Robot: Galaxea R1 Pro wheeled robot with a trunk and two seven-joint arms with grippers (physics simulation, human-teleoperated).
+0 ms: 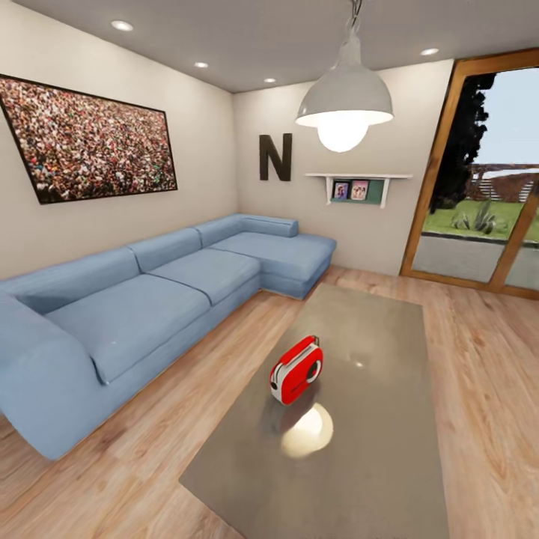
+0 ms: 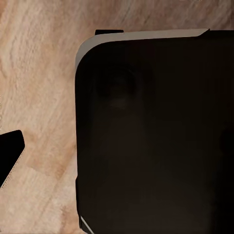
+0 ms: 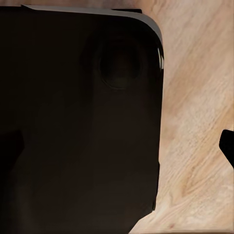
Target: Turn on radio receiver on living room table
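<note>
The head camera is looking into the living room, where the radio receiver (image 1: 296, 369) is standing on the bench (image 1: 374, 464), roughly at the middle of its glossy grey top and nearer the edge that faces the blue sofa (image 1: 150, 299). The red box is sitting upright with its thin handle on top and its white-banded end face turning toward the camera. A bright reflection of the pendant lamp (image 1: 344, 97) is lying on the bench top just in front of it. Nothing is touching the receiver.

Judging from this, the task is sitting at its early stage: the robot is facing the right room and the right bench, but no arm is reaching over the bench top, and the receiver looks untouched. Whether it is switched on cannot be read from here, since no light or switch is showing clearly at this distance. What is left is probably closing in on the bench, bringing one arm out, and pressing the control.

Both wrist cameras are pointing down at the wooden floor (image 2: 39, 97), each with a large dark rounded-cornered body, likely part of the robot itself, taking up most of the view. A dark sliver at the edge of each wrist view may be a finger, so whether either tool is apart or together cannot be told.
</note>
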